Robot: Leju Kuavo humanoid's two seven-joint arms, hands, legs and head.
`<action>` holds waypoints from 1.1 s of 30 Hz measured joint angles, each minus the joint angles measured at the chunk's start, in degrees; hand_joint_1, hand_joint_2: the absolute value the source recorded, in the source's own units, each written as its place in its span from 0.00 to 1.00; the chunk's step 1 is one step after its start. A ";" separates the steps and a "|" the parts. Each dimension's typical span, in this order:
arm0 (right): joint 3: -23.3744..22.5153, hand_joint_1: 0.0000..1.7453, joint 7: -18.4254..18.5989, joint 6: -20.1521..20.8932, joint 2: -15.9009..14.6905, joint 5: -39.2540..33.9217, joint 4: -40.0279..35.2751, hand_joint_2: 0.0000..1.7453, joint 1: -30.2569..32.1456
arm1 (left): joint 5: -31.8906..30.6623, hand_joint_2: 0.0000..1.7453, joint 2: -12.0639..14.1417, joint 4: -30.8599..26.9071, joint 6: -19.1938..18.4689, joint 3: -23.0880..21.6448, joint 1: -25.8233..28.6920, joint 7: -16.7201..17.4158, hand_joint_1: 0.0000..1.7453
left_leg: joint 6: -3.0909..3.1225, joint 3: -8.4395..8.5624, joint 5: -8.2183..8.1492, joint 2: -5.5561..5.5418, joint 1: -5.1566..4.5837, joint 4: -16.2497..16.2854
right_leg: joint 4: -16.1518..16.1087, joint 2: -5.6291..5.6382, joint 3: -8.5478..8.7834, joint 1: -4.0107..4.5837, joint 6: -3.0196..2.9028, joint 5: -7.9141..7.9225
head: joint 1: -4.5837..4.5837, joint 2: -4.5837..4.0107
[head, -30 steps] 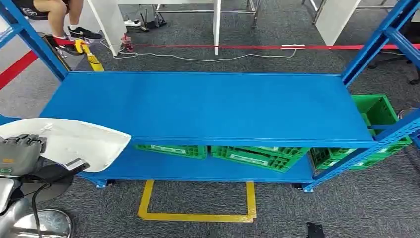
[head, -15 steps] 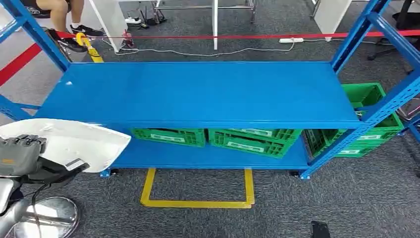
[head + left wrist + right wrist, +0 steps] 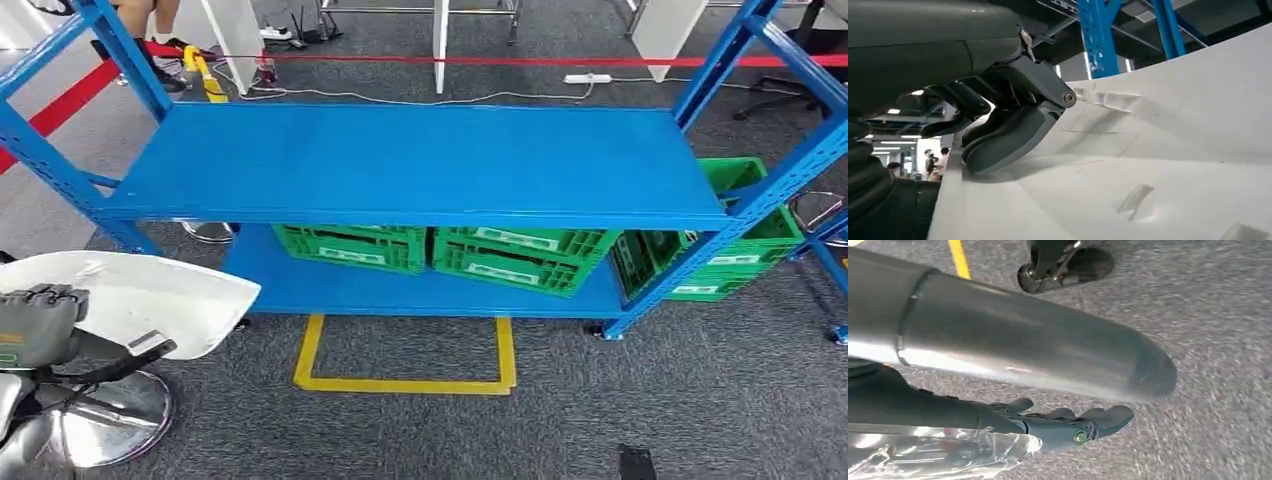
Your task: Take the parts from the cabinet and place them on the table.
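1. A large white part [image 3: 150, 295] is held by the left hand [image 3: 35, 325], its fingers [image 3: 1008, 140] pressed onto the panel's surface.
2. The part's long axis is laid across the robot's front, its rounded end pointed toward the blue shelf [image 3: 420, 165].
3. The shelf is seen ahead and right of the part, apart from it.
4. The right hand [image 3: 1068, 425] hangs over carpet, fingers loosely apart, holding nothing; the left is judged nearer.

No lettering can be read: white labels on the green crates [image 3: 520, 258] under the blue shelf [image 3: 420, 165] are too small, and a tag on the white part [image 3: 140, 290] is illegible.
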 joint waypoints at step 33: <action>0.87 0.00 0.11 4.00 0.79 0.57 0.11 0.00 0.37 | 2.75 1.00 1.14 -2.25 0.13 5.75 4.65 -1.20 1.00 | -0.95 0.16 0.81 0.08 0.17 -0.52 | -6.01 -0.04 2.66 0.66 -0.54 -1.29 | -0.04 0.00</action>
